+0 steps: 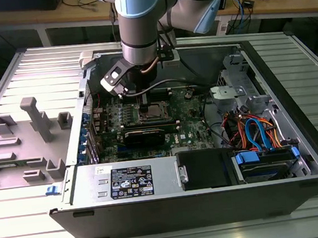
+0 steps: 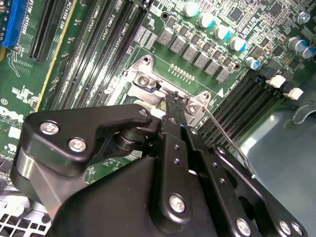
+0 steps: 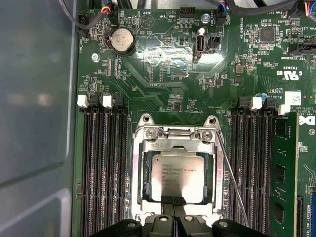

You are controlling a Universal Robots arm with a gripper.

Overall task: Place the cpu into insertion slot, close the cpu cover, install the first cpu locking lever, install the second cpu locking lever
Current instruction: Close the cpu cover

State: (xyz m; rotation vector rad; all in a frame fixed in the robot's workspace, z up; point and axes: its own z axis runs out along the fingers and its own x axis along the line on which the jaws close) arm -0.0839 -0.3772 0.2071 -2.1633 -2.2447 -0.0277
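Note:
The cpu (image 3: pixel 178 175) lies flat in the insertion slot (image 1: pixel 157 116), its silver top showing through the window of the cpu cover (image 3: pixel 136 173). The cover is down over the chip. My gripper (image 3: pixel 173 201) is shut, with nothing visible between its black fingertips, and the tips rest at the edge of the cover beside the chip. In the second wrist view the gripper (image 2: pixel 174 101) touches the socket's metal frame. A thin wire locking lever (image 3: pixel 232 182) runs slantwise along one side of the socket, and the second wrist view shows this lever (image 2: pixel 229 138) standing away from the board.
Long black memory slots (image 3: pixel 103 168) flank the socket on both sides. A coin battery (image 3: pixel 122 40) sits further up the board. The open computer case (image 1: pixel 299 155) holds a black card (image 1: pixel 149 134), a power supply (image 1: pixel 125 179) and coloured cables (image 1: pixel 257 131). Grey fixtures (image 1: pixel 34 118) stand at the exterior view's left.

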